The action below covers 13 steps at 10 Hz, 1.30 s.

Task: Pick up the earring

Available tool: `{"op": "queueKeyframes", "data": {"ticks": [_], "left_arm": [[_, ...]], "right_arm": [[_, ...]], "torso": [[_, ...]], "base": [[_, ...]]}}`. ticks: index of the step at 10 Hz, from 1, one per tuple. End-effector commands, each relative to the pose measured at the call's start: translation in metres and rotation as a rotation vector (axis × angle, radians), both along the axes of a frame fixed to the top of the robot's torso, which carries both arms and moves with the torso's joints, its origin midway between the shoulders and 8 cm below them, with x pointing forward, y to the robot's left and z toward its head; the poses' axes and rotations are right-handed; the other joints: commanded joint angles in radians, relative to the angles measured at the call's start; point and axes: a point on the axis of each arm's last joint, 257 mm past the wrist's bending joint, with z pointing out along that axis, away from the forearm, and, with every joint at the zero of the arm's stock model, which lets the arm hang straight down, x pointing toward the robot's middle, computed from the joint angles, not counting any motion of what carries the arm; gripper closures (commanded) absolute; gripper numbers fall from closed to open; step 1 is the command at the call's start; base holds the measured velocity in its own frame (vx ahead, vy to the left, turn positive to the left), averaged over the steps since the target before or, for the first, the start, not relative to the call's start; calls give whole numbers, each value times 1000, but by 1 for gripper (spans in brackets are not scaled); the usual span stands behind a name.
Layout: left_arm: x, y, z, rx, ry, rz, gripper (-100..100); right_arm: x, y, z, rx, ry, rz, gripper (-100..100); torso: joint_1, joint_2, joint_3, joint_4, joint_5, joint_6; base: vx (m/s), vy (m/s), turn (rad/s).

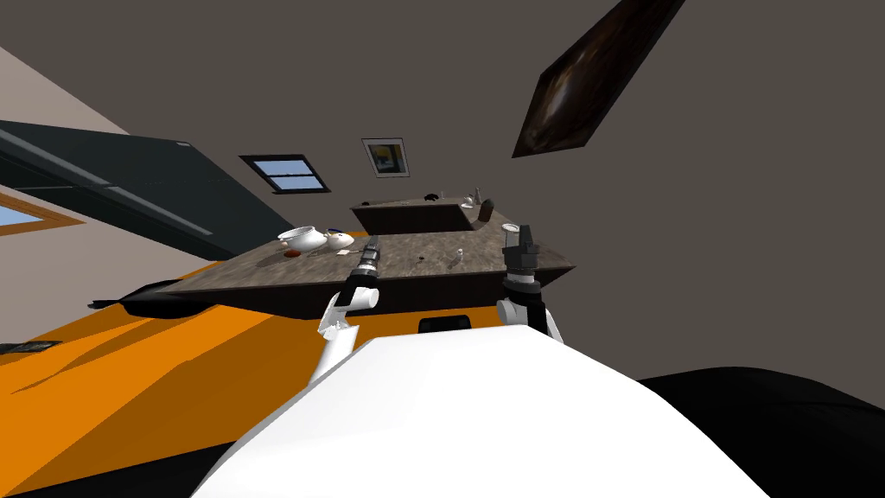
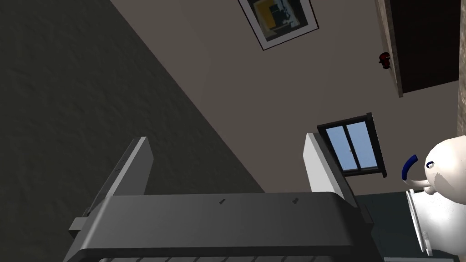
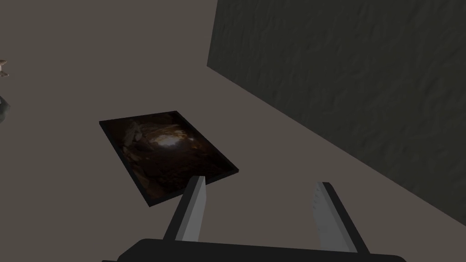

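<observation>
With the left gripper (image 2: 225, 141) and right gripper (image 3: 260, 182) both spread wide, empty and pointing away from the table (image 1: 294, 272), the earring (image 1: 421, 258), probably the dark speck lying between those 2, called for tipping 1 gripper down, centred, before closing gently.

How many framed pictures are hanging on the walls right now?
2. A small white-framed picture hangs on the far wall, beside the window; a large dark picture hangs on the right-hand wall. Others may be out of view.
</observation>
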Motion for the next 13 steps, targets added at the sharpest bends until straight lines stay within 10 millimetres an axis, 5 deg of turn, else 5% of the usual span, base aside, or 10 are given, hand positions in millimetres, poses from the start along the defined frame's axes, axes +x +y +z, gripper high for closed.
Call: {"op": "queueKeyframes", "data": {"ticks": [1, 13], "left_arm": [[3, 3, -9, -1, 36, 6, -100], [47, 36, -84, 42, 362, 52, -100]], "right_arm": [[0, 0, 0, 0, 0, 0, 0], [0, 0, 0, 0, 0, 0, 0]], "torso": [[0, 0, 0, 0, 0, 0], [0, 1, 1, 0, 0, 0]], "base": [[11, -9, 14], [16, -21, -42]]}}
